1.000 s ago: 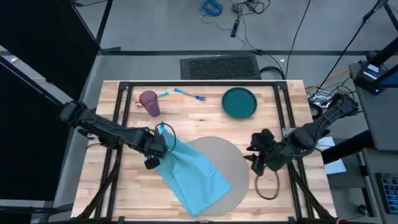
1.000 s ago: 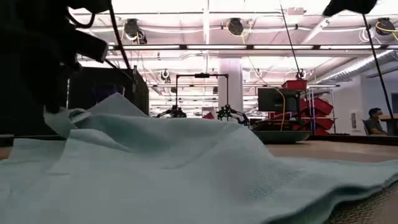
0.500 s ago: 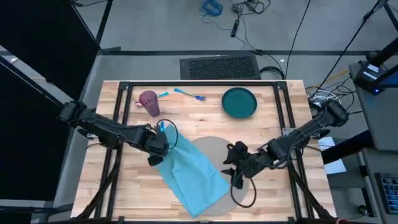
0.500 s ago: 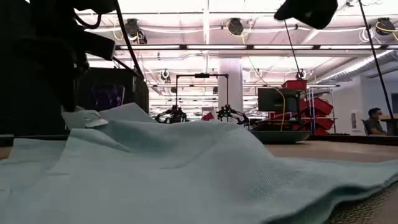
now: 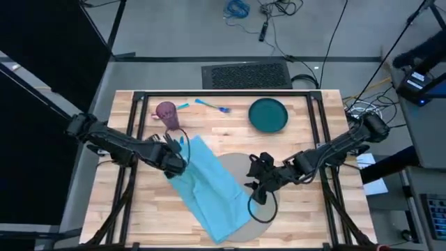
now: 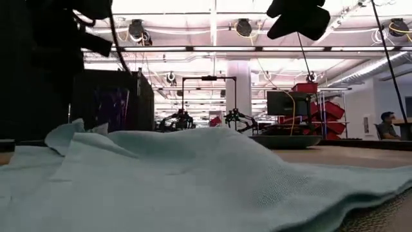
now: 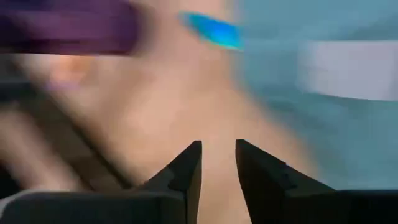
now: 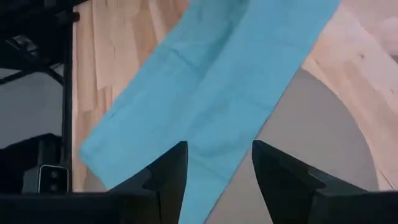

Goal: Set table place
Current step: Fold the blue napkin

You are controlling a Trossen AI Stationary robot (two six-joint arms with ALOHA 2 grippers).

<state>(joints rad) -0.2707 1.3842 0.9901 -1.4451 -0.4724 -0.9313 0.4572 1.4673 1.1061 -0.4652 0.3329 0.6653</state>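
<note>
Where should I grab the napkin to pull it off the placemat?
Take the napkin by its far corner near the left gripper. That end lies on bare table, off the placemat, rumpled upward in the low view, so open fingers could probably pinch it coming down from above.

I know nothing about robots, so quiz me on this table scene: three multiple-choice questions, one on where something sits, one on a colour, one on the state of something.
1. Where does the light blue cloth lie?
A. Partly over the grey placemat
B. On the teal plate
C. On the floor

2. What colour is the cup at the table's far side?
A. Yellow
B. Purple
C. White

3. How is the right claw?
A. Shut on the cloth
B. Holding the plate
C. Open, holding nothing

Answers: 1 A, the high view shows the cloth reaching from bare wood onto the mat. 2 B, the high view shows it purple. 3 C, its wrist view shows a clear gap between the fingers above the cloth.
</note>
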